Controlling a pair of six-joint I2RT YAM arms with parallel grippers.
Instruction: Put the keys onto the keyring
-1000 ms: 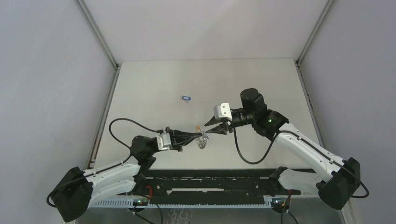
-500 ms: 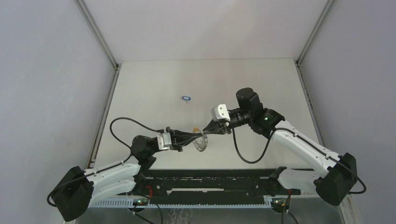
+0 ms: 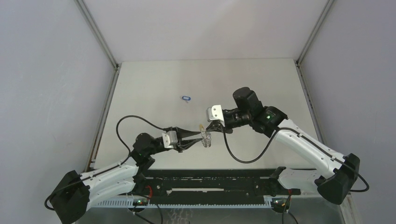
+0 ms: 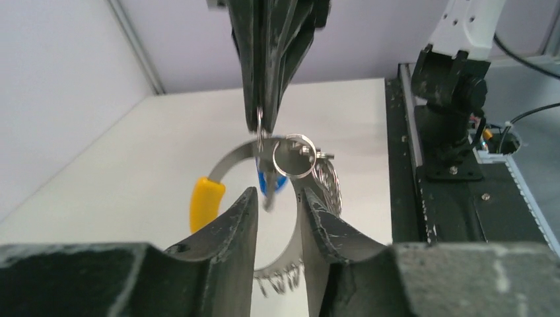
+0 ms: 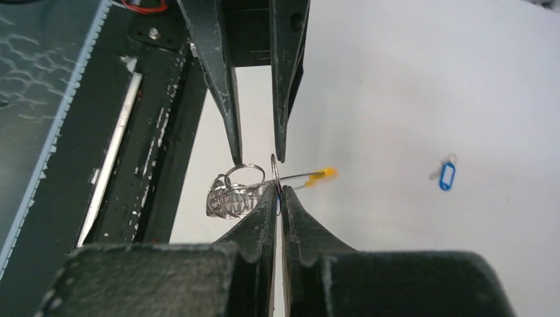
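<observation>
Left pincer (image 4: 277, 195): spread, tips at keyring (image 4: 206, 201).
Right pincer (image 5: 279, 191): pressed together; I see it pinching keyring (image 4: 265, 184).
Tagged key (image 3: 187, 98): lying on bench (image 3: 154, 84).

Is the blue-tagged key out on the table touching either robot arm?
No, the blue-tagged key lies alone on the table, clearly apart from the left gripper and the right gripper.

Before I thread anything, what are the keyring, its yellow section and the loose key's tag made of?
The keyring looks like bare metal, silvery with glints; its yellow section likely a plastic or rubber sleeve, opaque and dull; the loose key's tag probably plastic, blue with a white window, but tiny.
</observation>
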